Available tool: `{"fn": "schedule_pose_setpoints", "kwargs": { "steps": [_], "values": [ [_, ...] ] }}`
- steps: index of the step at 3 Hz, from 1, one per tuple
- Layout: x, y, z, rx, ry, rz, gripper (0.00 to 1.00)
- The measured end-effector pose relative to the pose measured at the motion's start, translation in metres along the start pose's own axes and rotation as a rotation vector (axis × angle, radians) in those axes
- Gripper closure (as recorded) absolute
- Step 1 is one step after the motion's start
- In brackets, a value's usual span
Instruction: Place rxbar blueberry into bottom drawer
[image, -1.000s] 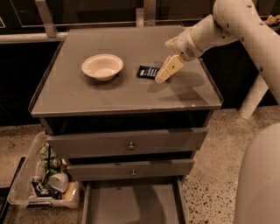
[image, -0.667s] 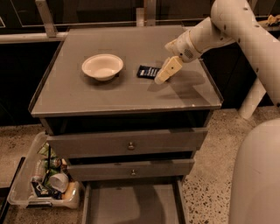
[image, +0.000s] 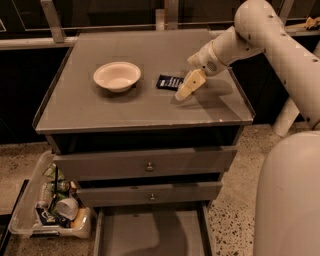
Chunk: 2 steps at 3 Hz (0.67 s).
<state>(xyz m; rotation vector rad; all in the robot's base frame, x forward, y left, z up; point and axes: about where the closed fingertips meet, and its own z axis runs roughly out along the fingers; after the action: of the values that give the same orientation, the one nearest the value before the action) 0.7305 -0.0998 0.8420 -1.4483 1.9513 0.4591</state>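
The rxbar blueberry (image: 169, 82) lies flat on the grey cabinet top (image: 125, 107), right of the white bowl (image: 117, 76). My gripper (image: 184, 90) hangs just right of the bar, its pale fingers pointing down-left and close to the bar's right end. It holds nothing that I can see. The bottom drawer (image: 150, 232) is pulled out at the foot of the cabinet, and its flat grey floor is bare.
Two closed drawer fronts with knobs (image: 149, 166) sit above the open drawer. A clear plastic bin of clutter (image: 55, 202) stands on the floor at the left. My white arm (image: 280, 45) reaches in from the right, and the robot's body (image: 290, 200) fills the lower right.
My gripper has shifted slightly left and down toward the bar's right end. The bar, the bowl and the drawers have not moved.
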Motion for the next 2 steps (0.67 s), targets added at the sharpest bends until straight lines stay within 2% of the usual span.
{"fn": "schedule_pose_setpoints", "kwargs": {
  "steps": [1,2],
  "values": [
    [0.0077,-0.0009,0.0064,-0.006,0.012,0.021,0.0],
    [0.0077,-0.0009,0.0064,-0.006,0.012,0.021,0.18]
  ]
}}
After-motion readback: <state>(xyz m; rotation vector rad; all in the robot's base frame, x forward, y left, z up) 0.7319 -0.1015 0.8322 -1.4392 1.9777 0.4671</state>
